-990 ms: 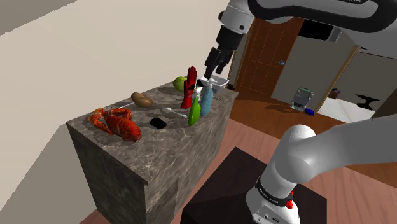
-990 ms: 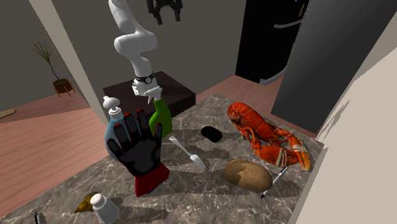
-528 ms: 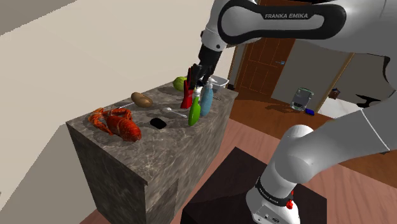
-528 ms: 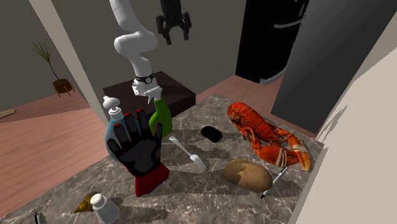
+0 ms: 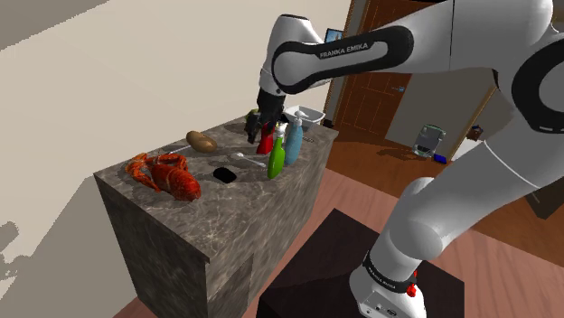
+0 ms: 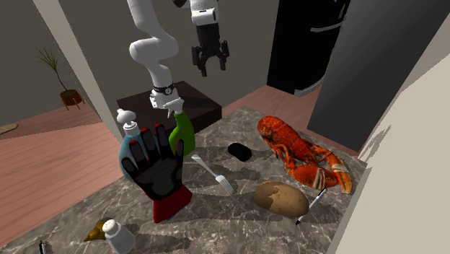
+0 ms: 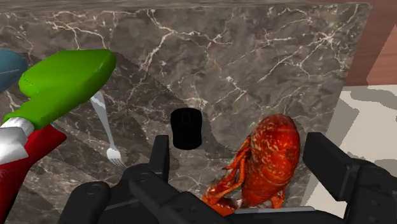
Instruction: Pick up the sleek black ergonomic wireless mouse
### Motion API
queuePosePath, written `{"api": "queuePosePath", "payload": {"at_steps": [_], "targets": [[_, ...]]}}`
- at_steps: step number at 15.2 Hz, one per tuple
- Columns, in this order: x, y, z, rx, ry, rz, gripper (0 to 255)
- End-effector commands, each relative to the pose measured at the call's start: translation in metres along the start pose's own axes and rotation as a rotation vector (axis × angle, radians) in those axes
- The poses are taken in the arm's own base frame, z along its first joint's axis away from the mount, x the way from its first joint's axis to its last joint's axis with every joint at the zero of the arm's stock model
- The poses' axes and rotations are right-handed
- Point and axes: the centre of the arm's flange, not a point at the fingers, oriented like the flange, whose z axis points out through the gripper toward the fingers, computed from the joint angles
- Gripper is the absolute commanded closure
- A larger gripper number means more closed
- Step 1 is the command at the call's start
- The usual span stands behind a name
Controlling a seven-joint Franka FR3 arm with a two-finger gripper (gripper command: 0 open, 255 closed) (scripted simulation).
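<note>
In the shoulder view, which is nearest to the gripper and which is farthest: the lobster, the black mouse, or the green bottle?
1. green bottle, just below the gripper, slightly to its right.
2. black mouse, farther down and to the left.
3. lobster, leftmost, beyond the mouse.

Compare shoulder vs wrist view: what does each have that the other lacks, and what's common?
Shoulder: potato, bowl, door, stand. Wrist: the pincer fingers plainly apart, and the fork tines. Both: mouse, lobster, green bottle, marble counter.
</note>
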Motion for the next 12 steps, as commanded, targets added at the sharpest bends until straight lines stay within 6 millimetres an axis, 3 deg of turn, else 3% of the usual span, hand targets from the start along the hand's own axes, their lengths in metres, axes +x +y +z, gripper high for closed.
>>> {"api": "queuePosePath", "payload": {"at_steps": [1, 12], "targets": [[0.015, 0.006, 0.027, -0.005, -0.004, 0.001, 0], [0.090, 0.014, 0.153, -0.033, -0.033, 0.007, 0]]}}
